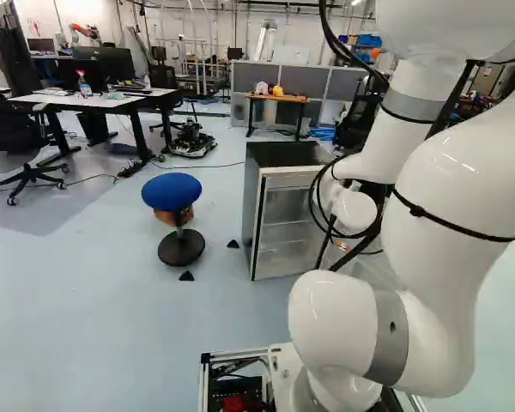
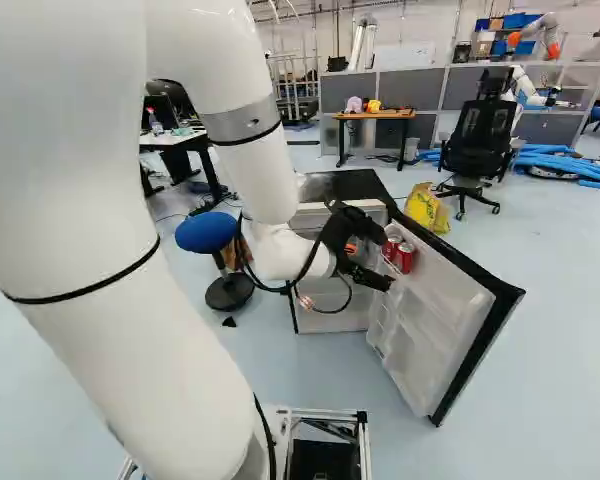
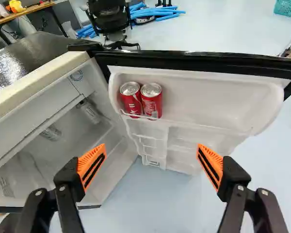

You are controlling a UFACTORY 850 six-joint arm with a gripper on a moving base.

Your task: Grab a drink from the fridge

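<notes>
Beside the open fridge door, my gripper point(image 2: 380, 262) reaches in front of its upper shelf in the right base view. The wrist view shows the gripper point(image 3: 151, 167) open, its orange-padded fingers wide apart with nothing between them. Two red cans, the nearer-to-hinge can point(image 3: 131, 99) and its neighbour point(image 3: 152, 100), stand upright side by side in the top shelf of the door point(image 3: 203, 102), ahead of the fingers. The small fridge point(image 1: 283, 215) has a dark top. Its inside point(image 3: 63, 141) shows drawers and shelves beside one finger.
A blue stool point(image 1: 172, 190) stands beside the fridge. The black door edge point(image 2: 470, 350) juts toward the base. Behind the fridge are a yellow bag point(image 2: 426, 208) and a black office chair point(image 2: 474, 150); farther back stands another robot point(image 2: 533, 32).
</notes>
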